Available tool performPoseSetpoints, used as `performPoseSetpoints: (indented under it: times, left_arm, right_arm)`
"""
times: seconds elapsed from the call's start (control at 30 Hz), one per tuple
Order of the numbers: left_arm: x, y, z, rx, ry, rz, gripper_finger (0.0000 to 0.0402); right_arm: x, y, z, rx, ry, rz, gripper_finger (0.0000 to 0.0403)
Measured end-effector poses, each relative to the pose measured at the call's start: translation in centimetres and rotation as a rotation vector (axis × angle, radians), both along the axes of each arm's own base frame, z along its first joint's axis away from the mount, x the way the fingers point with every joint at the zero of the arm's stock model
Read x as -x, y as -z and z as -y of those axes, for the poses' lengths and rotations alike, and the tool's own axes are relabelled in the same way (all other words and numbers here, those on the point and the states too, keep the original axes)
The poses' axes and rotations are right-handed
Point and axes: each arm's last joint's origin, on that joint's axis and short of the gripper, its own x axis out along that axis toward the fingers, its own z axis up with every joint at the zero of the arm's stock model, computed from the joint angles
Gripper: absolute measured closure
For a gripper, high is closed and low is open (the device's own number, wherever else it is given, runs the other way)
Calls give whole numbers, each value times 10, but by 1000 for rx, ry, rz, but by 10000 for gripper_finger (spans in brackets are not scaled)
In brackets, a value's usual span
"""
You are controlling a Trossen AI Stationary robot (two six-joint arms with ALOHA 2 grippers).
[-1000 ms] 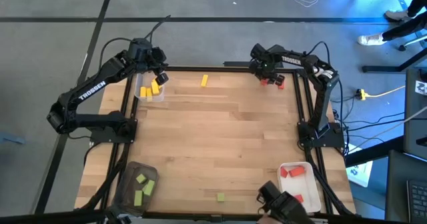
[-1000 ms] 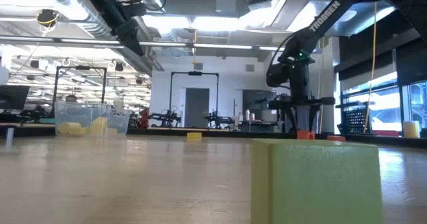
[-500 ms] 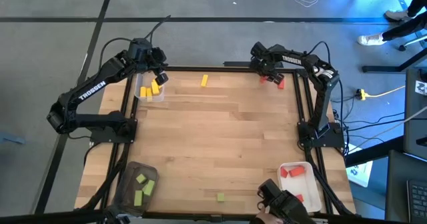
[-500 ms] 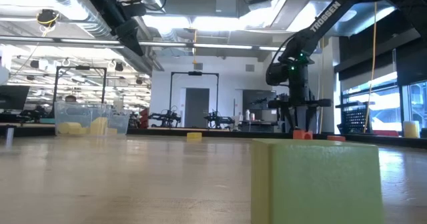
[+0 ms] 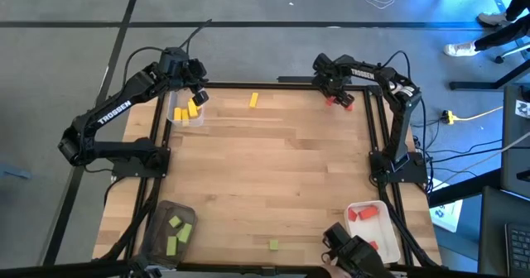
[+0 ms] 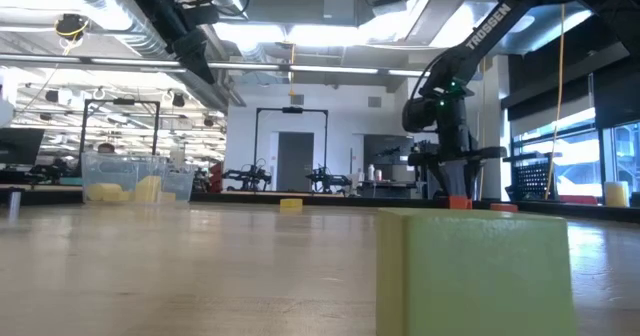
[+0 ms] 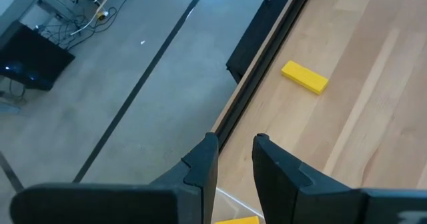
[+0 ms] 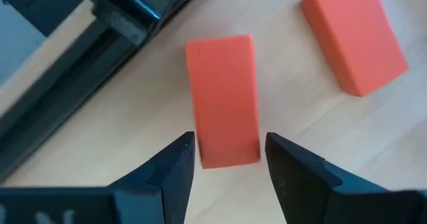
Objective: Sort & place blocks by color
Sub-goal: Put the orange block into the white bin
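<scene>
**Q:** State the position and condition of the right gripper (image 8: 227,159).

**A:** It is at the far right corner of the table (image 5: 265,170), lowered over two red blocks. Its fingers are spread, with one red block (image 8: 222,99) lying lengthwise between the tips; the block's near end sits in the gap, and a sliver of table shows on each side of it. Nothing is grasped. The second red block (image 8: 353,37) lies just beside the first, outside the fingers, apart from it. A dark frame rail (image 8: 100,44) runs close past the first block on the other side.

**Q:** And the left gripper (image 7: 233,159)?

**A:** It hangs above the far left corner, over the clear tray (image 5: 175,112) that contains yellow blocks (image 5: 192,110). The fingers stand slightly apart and carry nothing. Ahead of them a single yellow block (image 7: 304,77) lies on the wood near the table edge.

**Q:** Where are the remaining blocks?

**A:** Away from both grippers, along the near edge: light green blocks (image 5: 175,232) in a dark tray (image 5: 161,212) at the near left, one light green block (image 5: 273,245) loose on the wood, and red blocks (image 5: 363,214) in a white tray (image 5: 383,224) at the near right.
</scene>
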Motion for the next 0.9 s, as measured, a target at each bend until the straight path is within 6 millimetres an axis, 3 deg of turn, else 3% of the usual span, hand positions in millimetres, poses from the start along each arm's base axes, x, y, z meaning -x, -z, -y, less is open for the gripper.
performPoseSetpoints:
  times: [0.37, 0.53, 0.73, 0.9]
  left_arm:
    - [-1, 0, 1, 14, 26, 16, 319]
    - [-1, 0, 1, 15, 25, 17, 319]
    - [-1, 0, 1, 15, 25, 18, 319]
    - [-1, 0, 1, 15, 25, 18, 319]
  right_arm:
    - [0, 2, -4, -54, -28, 8, 218]
    - [-9, 2, -9, -70, -155, 33, 218]
    - [-28, 2, -8, 9, -172, 143, 218]
    - [-31, 1, -6, 49, -131, 167, 218]
